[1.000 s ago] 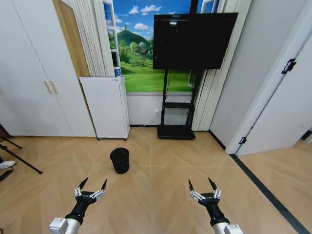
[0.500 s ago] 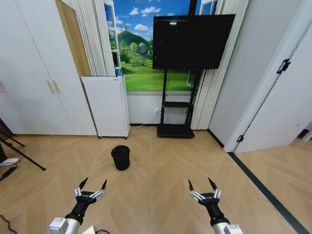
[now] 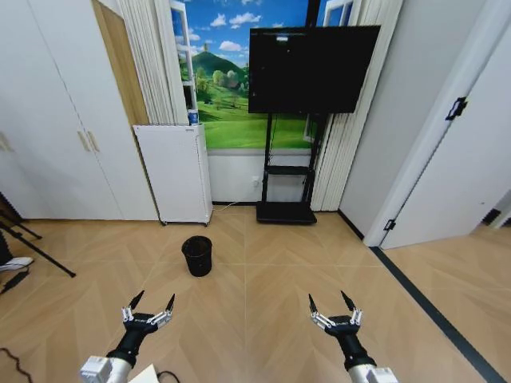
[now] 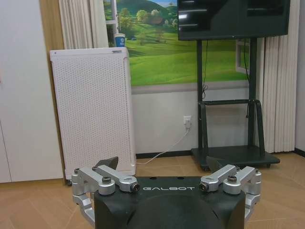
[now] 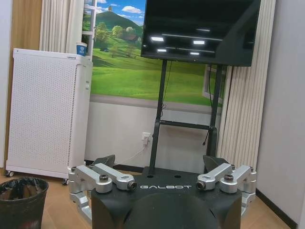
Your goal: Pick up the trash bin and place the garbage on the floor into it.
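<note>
The garbage is nowhere I can pick out on the open floor (image 3: 263,311) from where I am standing. Inside the trash bin (image 3: 197,255), the right wrist view is showing something dark and crumpled below the rim (image 5: 19,188), but it is too dim to say what it is. The bin's left side and base are cut off in that wrist view. A dark cable is lying at the near left edge of the floor, running out of sight.

The left gripper (image 3: 148,304) is hanging low at the near left, its two pointed fingers spread wide into a V, closing on nothing and touching nothing. The right gripper (image 3: 332,303) is hanging at the near right in the same pose, fingers splayed apart and empty. Both are sitting well short of the bin, with bare wood between them and it.

The small black mesh bin is standing upright on the herringbone floor, ahead and slightly left of centre, nearer the left gripper's line than the right's. It is sitting a little in front of the tall white perforated appliance (image 3: 176,171), apart from it. A blue-and-white cup (image 4: 119,39) is standing on top of that appliance. To the right a television on a black stand (image 3: 313,68) is facing the room, and a dark strip is running along the floor's right edge.
</note>
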Controlling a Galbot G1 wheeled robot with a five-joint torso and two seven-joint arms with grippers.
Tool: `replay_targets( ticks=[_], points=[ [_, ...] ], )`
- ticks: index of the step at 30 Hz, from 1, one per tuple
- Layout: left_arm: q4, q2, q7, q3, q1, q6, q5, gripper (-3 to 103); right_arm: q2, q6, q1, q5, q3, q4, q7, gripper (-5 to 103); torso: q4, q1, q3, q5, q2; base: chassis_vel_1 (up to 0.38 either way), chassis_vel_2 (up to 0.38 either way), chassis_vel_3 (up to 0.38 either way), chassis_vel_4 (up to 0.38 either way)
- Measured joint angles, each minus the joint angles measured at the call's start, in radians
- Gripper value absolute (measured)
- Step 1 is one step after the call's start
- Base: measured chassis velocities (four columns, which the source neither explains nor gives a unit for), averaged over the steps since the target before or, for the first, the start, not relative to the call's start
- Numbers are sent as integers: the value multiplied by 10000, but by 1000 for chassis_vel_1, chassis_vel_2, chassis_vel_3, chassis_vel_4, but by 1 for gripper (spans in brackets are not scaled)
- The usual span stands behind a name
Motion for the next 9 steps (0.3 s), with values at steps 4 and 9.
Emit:
replay_targets(
  ticks=[4, 9],
  points=[
    [0, 0, 0, 0, 1, 0, 0, 100, 0, 0, -2, 0, 0, 0, 0, 100, 1, -2, -1, -1, 0, 0, 0, 0, 0],
    [0, 0, 0, 0, 1, 0, 0, 100, 0, 0, -1, 0, 0, 0, 0, 100, 0, -3, -1, -1, 1, 0, 0, 0, 0]
  ],
)
